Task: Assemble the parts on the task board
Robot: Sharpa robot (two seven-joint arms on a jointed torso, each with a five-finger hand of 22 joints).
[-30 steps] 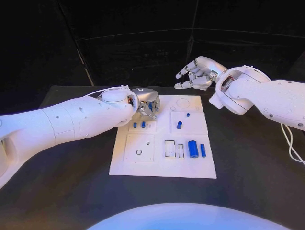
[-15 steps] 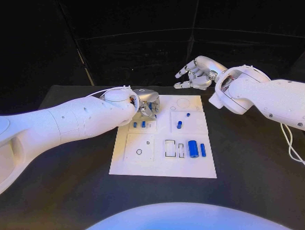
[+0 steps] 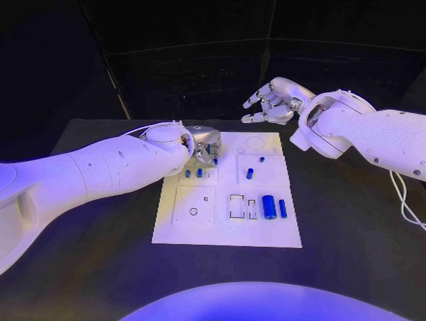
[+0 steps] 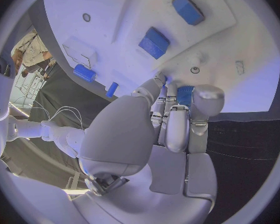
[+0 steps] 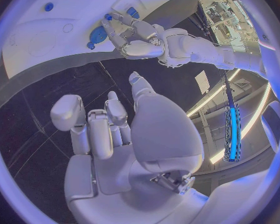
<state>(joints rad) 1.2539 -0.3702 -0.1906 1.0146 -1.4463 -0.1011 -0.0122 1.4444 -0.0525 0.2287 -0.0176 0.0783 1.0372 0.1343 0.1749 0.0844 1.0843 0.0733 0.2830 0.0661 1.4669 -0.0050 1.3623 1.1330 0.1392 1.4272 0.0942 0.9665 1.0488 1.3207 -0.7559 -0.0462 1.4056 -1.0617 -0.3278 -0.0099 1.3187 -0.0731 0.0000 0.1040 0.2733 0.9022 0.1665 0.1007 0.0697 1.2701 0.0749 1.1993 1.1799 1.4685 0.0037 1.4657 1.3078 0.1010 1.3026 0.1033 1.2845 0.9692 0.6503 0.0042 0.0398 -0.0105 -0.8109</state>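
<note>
Counting six blue parts (image 3: 269, 206) on task board (image 3: 227, 235) | left hand (image 3: 205, 142) unclear | right hand (image 3: 273, 101) spread, empty

— What do we count on the tabletop (image 3: 367, 234)?
— We count one white task board (image 3: 227, 234), two silver hands, left hand (image 3: 205, 142) and right hand (image 3: 271, 101), and at least six small blue parts (image 3: 269, 206) on the board.

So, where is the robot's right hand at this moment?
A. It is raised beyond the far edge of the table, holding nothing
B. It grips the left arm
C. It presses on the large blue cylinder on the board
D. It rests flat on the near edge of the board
A: in the head view the right hand is up past the table's far edge, away from the task board, with fingers apart and nothing in them.
</note>
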